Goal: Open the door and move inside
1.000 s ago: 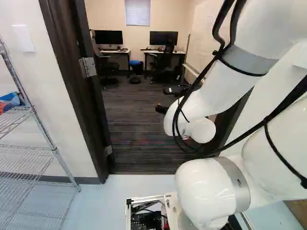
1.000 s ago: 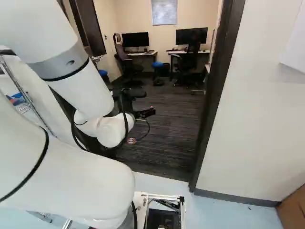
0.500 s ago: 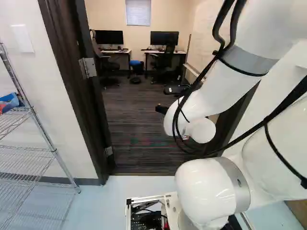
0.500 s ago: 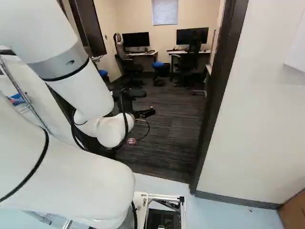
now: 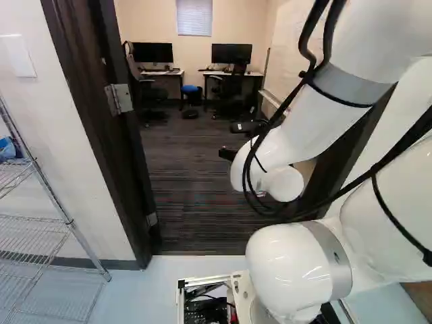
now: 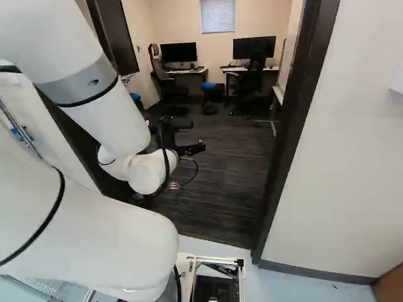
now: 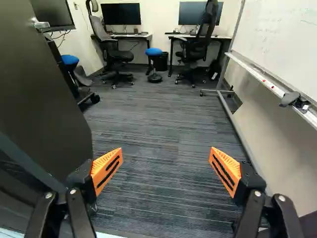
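The dark door (image 7: 44, 89) stands swung into the room, its lever handle (image 7: 40, 24) showing near its far edge in the wrist view. The doorway is framed by a dark jamb with hinges (image 5: 120, 98) in the left base view and another jamb (image 6: 291, 126) in the right base view. My gripper (image 6: 192, 150) reaches through the opening, over the carpet. In the wrist view the gripper (image 7: 166, 171) has its orange pads wide apart with nothing between them, the door beside one finger and touching neither pad.
A wire shelf (image 5: 40, 223) stands by the wall outside the doorway. Inside are a whiteboard (image 7: 282, 44) on a wheeled frame close to one side, desks with monitors (image 7: 121, 14), office chairs (image 7: 116, 53) and blue stools (image 7: 154, 52) farther back. Dark carpet (image 7: 158, 134) covers the room's floor.
The base has moved a little forward: the jambs and shelf slide outward and nearer in the base views. The arm holds its pose against its lowest joint.
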